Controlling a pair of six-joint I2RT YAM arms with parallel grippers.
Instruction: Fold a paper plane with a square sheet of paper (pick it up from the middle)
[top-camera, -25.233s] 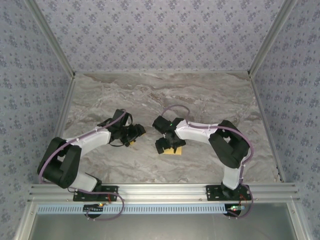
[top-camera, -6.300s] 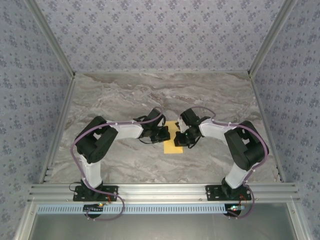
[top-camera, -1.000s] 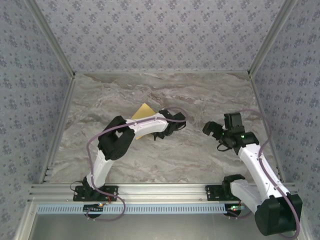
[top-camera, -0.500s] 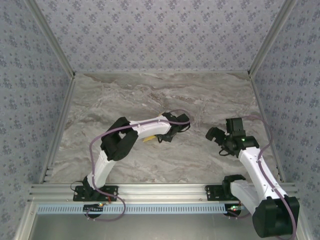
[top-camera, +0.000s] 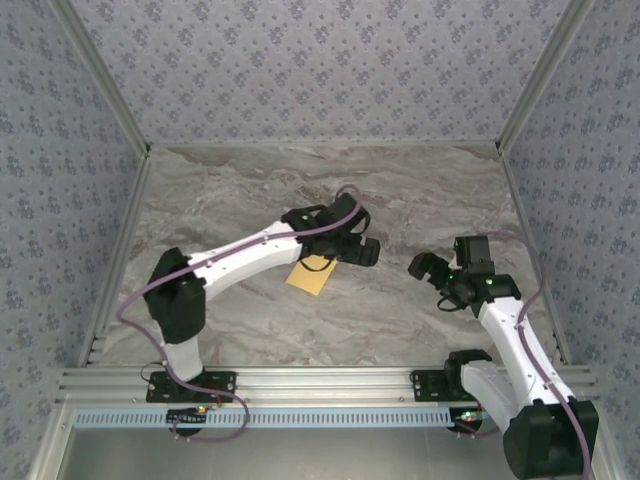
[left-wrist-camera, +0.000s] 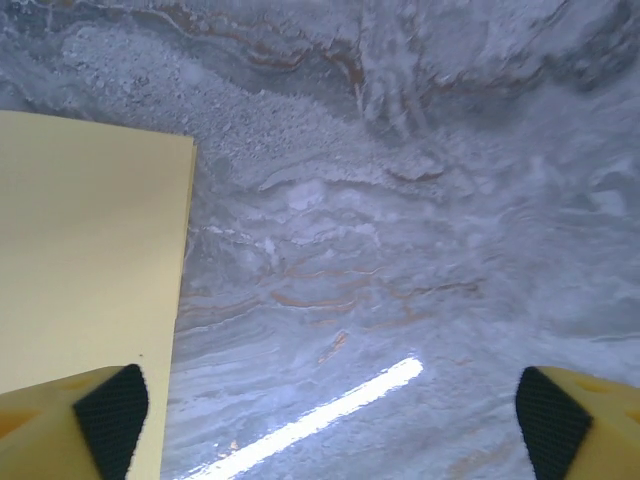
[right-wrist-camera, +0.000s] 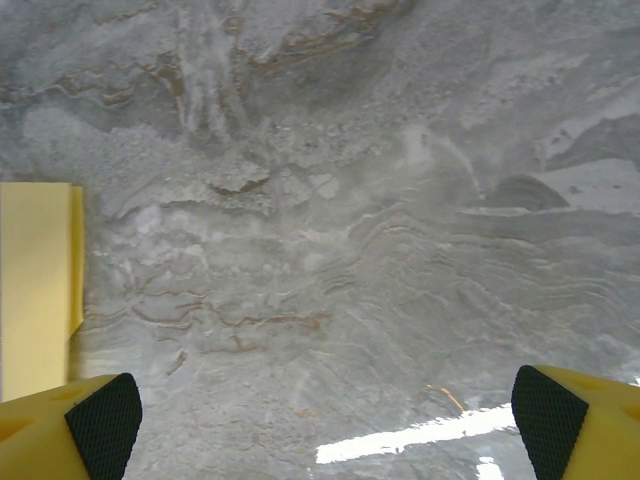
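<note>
The yellow-orange sheet of paper (top-camera: 312, 276) lies flat on the marble table, folded into a small oblong. My left gripper (top-camera: 347, 243) hovers just beyond its far right corner, open, with nothing between the fingers. In the left wrist view the paper (left-wrist-camera: 90, 270) fills the left side, and the left gripper (left-wrist-camera: 330, 430) is spread wide over bare marble beside it. My right gripper (top-camera: 432, 280) is open too, off to the right and apart from the paper. In the right wrist view the paper (right-wrist-camera: 35, 290) shows a layered edge at the far left, and the right gripper (right-wrist-camera: 325, 425) is empty.
The marble table (top-camera: 330, 180) is bounded by patterned walls at the back and sides, with an aluminium rail (top-camera: 320, 382) along the near edge. Bright light glares off the marble (left-wrist-camera: 320, 425) in both wrist views.
The left gripper has gone from partly open to wide open and let the paper go. The paper now lies flat on the table. The left arm has stretched out to the right; the right arm has moved up and to the right.
</note>
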